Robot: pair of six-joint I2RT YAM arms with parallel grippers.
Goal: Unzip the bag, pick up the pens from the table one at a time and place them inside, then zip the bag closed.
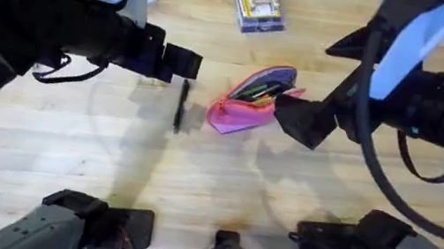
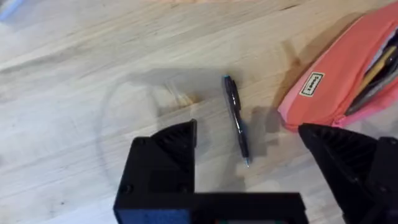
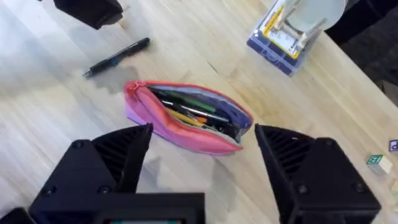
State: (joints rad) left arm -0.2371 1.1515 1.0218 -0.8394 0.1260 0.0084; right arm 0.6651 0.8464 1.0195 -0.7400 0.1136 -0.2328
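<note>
Since it lies flat on the table (image 1: 64,162), the black pen (image 1: 180,105) looks light, rigid and smooth, so I judge it apt to roll or skid unless pinched across the middle of its barrel. Left to right in the overhead view: the left gripper (image 1: 180,62) hangs just at 11 o'clock of the pen, fingers spread wide and holding nothing. Next, at 3 o'clock of the pen, comes the pink bag (image 1: 248,104), already unzipped, with several pens (image 3: 193,112) showing inside. It looks soft and floppy, so it probably shifts when pushed; its zipper end is the place to hold. At 3 o'clock of the bag, the right gripper (image 1: 294,118) hovers close, wide open and empty.
</note>
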